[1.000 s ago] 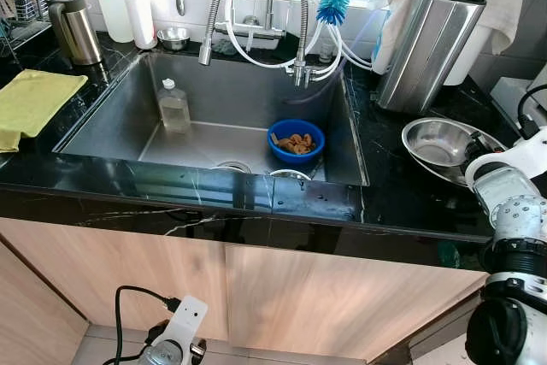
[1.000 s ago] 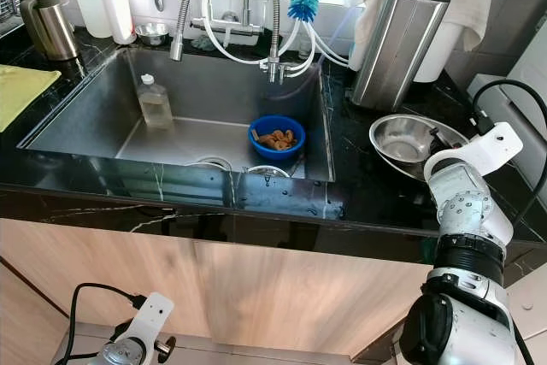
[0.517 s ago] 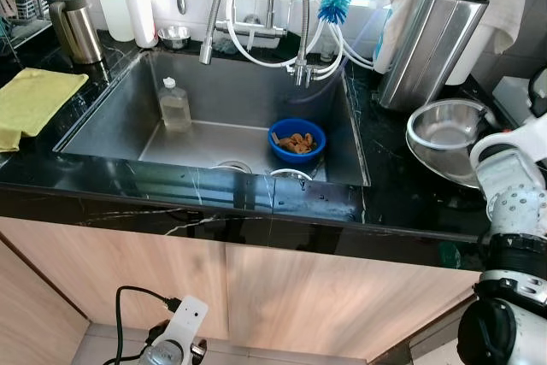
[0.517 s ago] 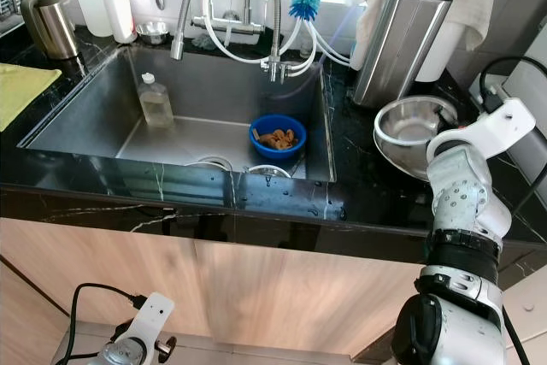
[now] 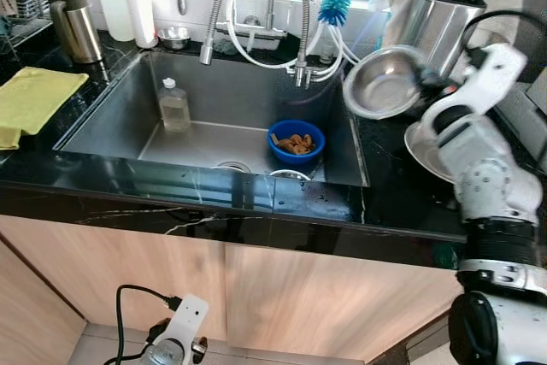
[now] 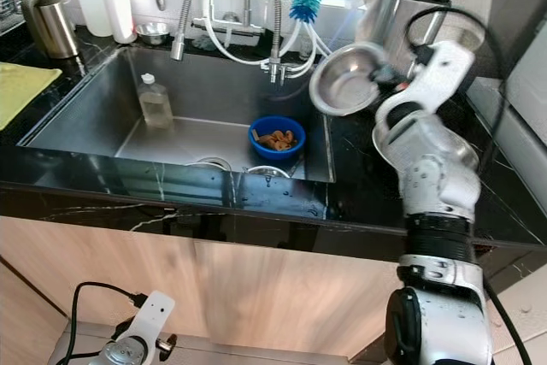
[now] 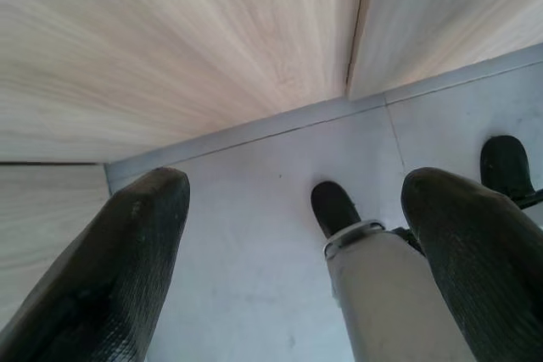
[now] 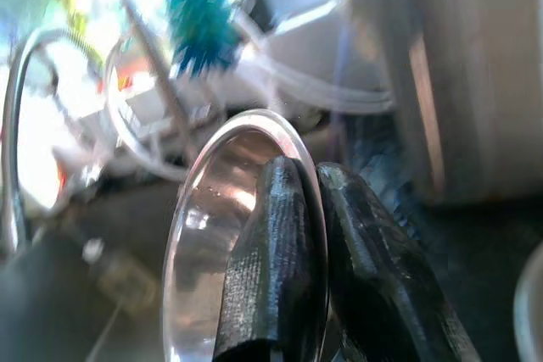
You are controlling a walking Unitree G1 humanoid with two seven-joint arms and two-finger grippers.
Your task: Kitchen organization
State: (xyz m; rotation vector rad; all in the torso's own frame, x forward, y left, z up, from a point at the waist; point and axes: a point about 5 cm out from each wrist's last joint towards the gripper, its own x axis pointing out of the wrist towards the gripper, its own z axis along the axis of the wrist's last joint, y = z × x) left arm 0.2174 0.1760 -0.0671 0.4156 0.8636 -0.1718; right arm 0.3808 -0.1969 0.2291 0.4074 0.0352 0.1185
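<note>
Sink (image 5: 111, 121): blue bowl (image 5: 297, 140) (brown bits)

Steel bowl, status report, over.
Right gripper shut on steel bowl, tilted, airborne at sink's right edge. Left gripper idle, open. Faucet hoses close.

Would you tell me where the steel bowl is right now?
The steel bowl is held tilted in the right pincer, above the sink's right rim, beside the knife block.

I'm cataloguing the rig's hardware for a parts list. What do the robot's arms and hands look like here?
The right arm is built of rounded silver-white segments joined by black rings, with a black cable looping past its white wrist. The right hand and left hand each have two long black fingers with a fine textured surface.
</note>
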